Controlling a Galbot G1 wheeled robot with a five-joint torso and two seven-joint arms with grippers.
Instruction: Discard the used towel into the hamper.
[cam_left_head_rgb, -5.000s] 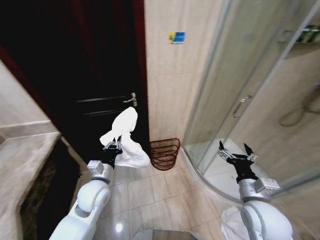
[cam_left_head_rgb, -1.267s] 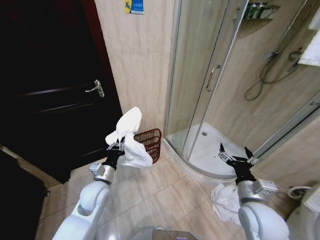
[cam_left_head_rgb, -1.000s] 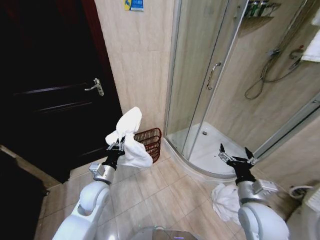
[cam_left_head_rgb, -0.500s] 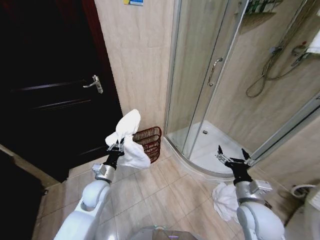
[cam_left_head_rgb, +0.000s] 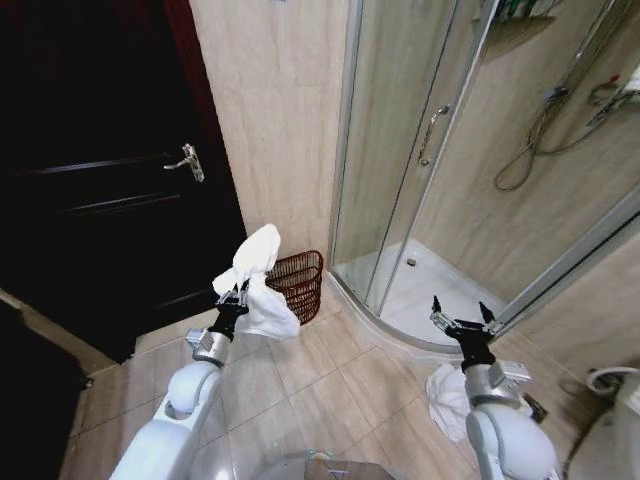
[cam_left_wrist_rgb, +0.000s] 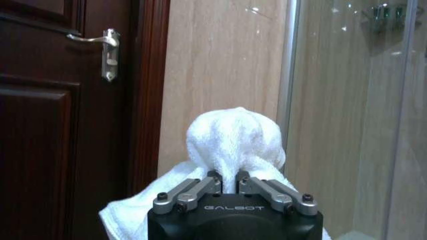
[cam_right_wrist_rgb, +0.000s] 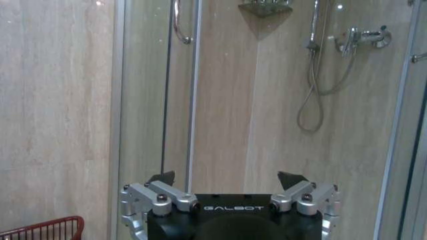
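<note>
A white towel (cam_left_head_rgb: 258, 285) bunches up above and drapes below my left gripper (cam_left_head_rgb: 237, 294), which is shut on it and held out over the floor. The left wrist view has the towel (cam_left_wrist_rgb: 233, 142) bulging just past the closed fingers (cam_left_wrist_rgb: 202, 186). The hamper (cam_left_head_rgb: 299, 284), a dark red wicker basket, stands on the floor against the tiled wall just right of and beyond the towel; its rim (cam_right_wrist_rgb: 47, 227) also shows in the right wrist view. My right gripper (cam_left_head_rgb: 459, 318) is raised on the right, open and holding nothing, facing the shower.
A dark wooden door (cam_left_head_rgb: 95, 190) with a metal handle is on the left. A glass shower enclosure (cam_left_head_rgb: 420, 150) stands on the right, its curved tray beside the hamper. Another white cloth (cam_left_head_rgb: 446, 395) lies on the floor beside my right arm. Tiled floor lies between.
The whole view has shifted slightly as the camera moved; door handle and shower sit a little differently. The left gripper still holds the towel the same way, and the right stays open.
</note>
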